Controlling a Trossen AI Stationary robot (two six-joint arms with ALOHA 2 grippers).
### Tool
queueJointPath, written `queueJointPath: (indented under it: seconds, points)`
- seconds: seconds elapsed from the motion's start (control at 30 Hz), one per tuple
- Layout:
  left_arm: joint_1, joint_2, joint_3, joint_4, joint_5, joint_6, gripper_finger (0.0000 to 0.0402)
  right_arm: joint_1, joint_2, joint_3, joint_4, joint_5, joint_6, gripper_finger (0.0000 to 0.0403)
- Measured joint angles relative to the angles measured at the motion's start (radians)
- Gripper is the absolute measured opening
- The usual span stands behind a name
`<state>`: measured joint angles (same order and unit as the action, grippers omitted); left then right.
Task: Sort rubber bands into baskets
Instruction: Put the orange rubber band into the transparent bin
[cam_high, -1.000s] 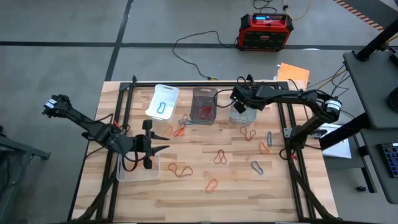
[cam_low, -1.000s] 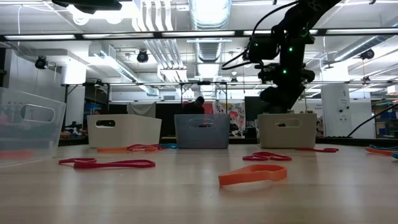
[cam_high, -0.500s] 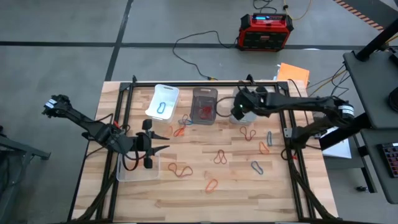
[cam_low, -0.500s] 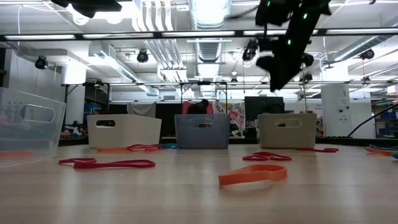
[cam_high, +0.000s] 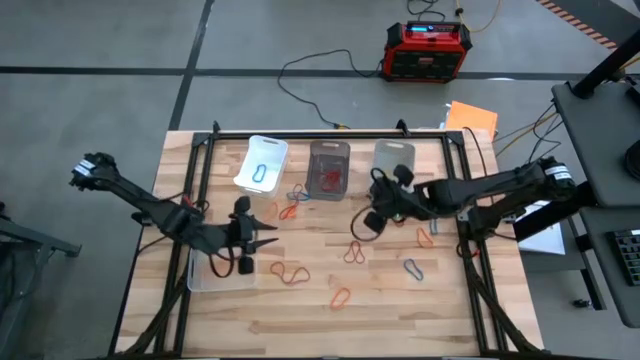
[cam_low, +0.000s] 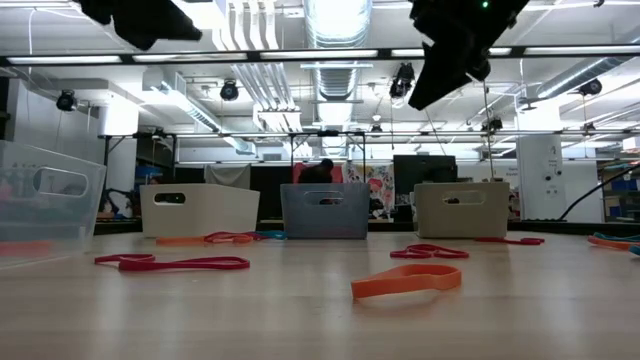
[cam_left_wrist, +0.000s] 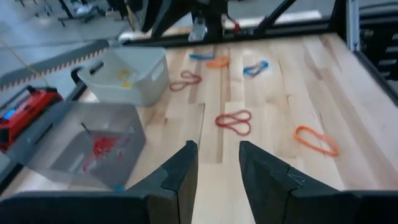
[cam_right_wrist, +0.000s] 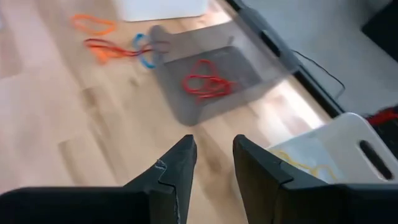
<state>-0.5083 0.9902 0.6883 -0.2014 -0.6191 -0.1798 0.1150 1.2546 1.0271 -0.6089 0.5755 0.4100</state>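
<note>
Four baskets stand on the table: white (cam_high: 262, 163), smoky dark (cam_high: 328, 170) with red bands in it, clear (cam_high: 393, 160) at the far side, and another clear one (cam_high: 220, 268) at the near left with an orange band inside. Loose rubber bands lie on the wood: red (cam_high: 290, 272), orange (cam_high: 341, 297), red (cam_high: 353, 252), orange (cam_high: 425, 237), blue (cam_high: 413, 268). My left gripper (cam_high: 268, 241) hangs open above the near-left basket's right edge, with nothing between its fingers (cam_left_wrist: 217, 168). My right gripper (cam_high: 362, 228) is open and empty (cam_right_wrist: 214, 162), high over the table's middle.
A metal frame (cam_high: 205, 150) runs along the table's edges. Beyond the far edge a red-and-black box (cam_high: 427, 50) and black cables lie on the floor. More bands, red-orange (cam_high: 290, 210) and blue (cam_high: 296, 192), lie in front of the far baskets. Bare wood shows along the near edge.
My right gripper has left the far clear basket. It has swung toward the table's near edge and middle, rising as it went. My left gripper has rolled a little about its own pointing line and stayed above the near-left basket.
</note>
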Motion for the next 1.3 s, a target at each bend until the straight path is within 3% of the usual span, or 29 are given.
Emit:
queueJointPath:
  seconds: [0.47, 0.7, 1.03, 1.3]
  points:
    - [0.044, 0.205, 0.02, 0.0, 0.015, -0.091, 0.0103, 0.158, 0.024, -0.116, 0.256, 0.0, -0.014, 0.0099]
    - [0.113, 0.273, 0.02, -0.007, 0.092, -0.133, 0.0103, 0.161, 0.024, -0.147, 0.26, 0.0, 0.036, 0.0097]
    - [0.224, 0.321, 0.02, -0.167, 0.259, -0.368, 0.0103, 0.16, 0.024, -0.149, 0.267, 0.001, 0.034, 0.0103]
    - [0.353, 0.358, 0.02, -0.254, 0.358, -0.391, 0.0103, 0.16, 0.024, -0.149, 0.279, 0.001, 0.033, 0.0093]
